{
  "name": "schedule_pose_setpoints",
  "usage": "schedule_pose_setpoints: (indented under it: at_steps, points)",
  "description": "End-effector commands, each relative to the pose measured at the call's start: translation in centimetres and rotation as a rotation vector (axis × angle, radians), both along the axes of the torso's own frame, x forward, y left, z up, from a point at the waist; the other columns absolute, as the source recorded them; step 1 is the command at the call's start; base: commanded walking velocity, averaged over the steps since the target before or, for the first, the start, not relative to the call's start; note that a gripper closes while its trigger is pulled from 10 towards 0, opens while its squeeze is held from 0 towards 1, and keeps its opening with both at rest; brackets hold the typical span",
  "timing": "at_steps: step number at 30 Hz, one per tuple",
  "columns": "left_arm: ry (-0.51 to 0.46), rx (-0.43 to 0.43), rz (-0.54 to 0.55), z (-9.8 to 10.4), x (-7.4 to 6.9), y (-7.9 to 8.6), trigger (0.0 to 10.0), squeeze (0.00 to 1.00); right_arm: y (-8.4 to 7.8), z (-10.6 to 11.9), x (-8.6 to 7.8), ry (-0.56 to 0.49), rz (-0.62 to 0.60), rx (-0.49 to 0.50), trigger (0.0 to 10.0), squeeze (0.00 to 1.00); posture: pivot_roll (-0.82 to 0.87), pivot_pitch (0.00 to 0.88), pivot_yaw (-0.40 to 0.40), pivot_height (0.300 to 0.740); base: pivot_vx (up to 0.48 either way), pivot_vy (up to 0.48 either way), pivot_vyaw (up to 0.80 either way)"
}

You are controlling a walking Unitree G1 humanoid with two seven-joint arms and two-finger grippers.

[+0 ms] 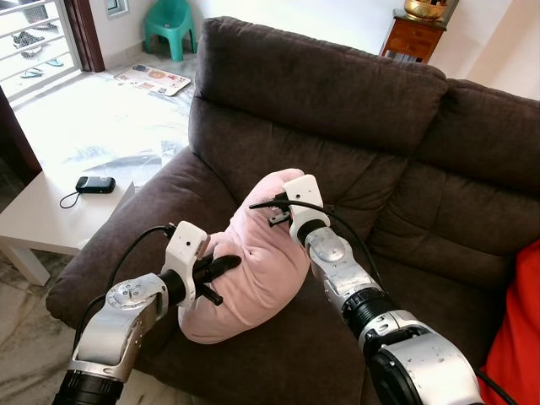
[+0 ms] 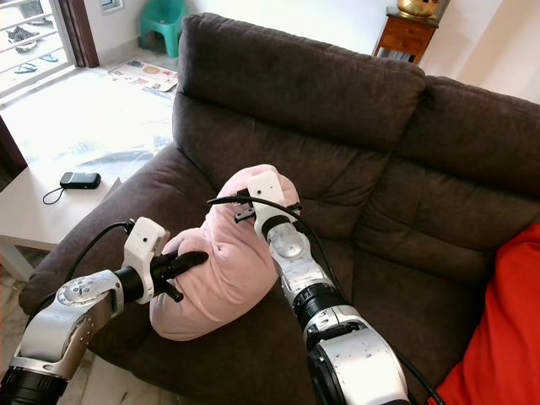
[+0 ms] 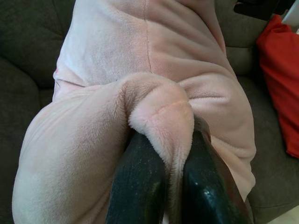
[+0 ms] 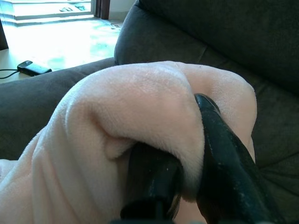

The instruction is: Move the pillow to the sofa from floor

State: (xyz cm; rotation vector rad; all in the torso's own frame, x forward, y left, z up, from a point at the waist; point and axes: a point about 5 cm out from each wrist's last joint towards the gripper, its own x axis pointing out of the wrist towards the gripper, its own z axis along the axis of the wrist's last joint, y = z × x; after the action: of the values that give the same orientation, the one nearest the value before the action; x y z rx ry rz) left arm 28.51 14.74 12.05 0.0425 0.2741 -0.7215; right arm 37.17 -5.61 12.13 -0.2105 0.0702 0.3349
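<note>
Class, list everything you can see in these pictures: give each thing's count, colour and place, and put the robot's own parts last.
pillow: one, pink, over the sofa seat, pinched at both ends.
sofa: one, dark brown, ahead.
cushion: one, red, sofa's right end.
side table: one, white, left of the sofa.
small device: one, black, on the side table.
plastic chair: one, green, far left.
wooden cabinet: one, brown, behind the sofa.
left gripper: black fingers shut on the pillow.
right gripper: black fingers shut on the pillow.

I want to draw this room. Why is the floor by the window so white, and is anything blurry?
Left eye view: sun glare washes out the floor; sofa and pink pillow look sharp. Left wrist view: the left hand pinches the pillow, its close black fingers soft. Right wrist view: the right hand likewise, window area overexposed.
</note>
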Motion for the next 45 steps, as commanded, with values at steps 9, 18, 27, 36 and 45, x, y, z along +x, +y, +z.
schedule_pose_setpoints:
  at_steps: [9, 18, 27, 36, 45]
  points:
    - [-0.067, -0.038, -0.092, 2.2, -0.2, -1.1, 10.0, 0.0, 0.9, 1.5, 0.2, -0.062, 0.052, 0.018, 10.0, 0.0, 0.19, 0.0, -0.193, 0.74, 0.0, 0.0, 0.0]
    - [-0.082, -0.019, -0.091, 2.9, -0.4, -0.6, 10.0, 0.0, 1.9, 3.3, 0.4, -0.128, 0.078, 0.109, 10.0, 0.0, 0.2, 0.0, -0.195, 0.74, 0.0, 0.0, 0.0]
    - [-0.095, -0.013, -0.105, 3.5, -0.5, -0.6, 10.0, 0.0, 2.8, 3.3, 0.1, -0.13, 0.115, 0.111, 10.0, 0.0, 0.2, 0.0, -0.194, 0.74, 0.0, 0.0, 0.0]
    - [-0.067, -0.025, -0.109, 2.9, -0.6, -0.8, 10.0, 0.0, 3.0, 2.7, -0.2, -0.114, 0.123, 0.092, 10.0, 0.0, 0.2, 0.0, -0.193, 0.74, 0.0, 0.0, 0.0]
    - [-0.018, 0.002, -0.096, 1.3, -1.0, -0.5, 10.0, 0.0, 3.3, 2.5, -0.3, -0.103, 0.136, 0.088, 10.0, 0.0, 0.2, 0.0, -0.198, 0.74, 0.0, 0.0, 0.0]
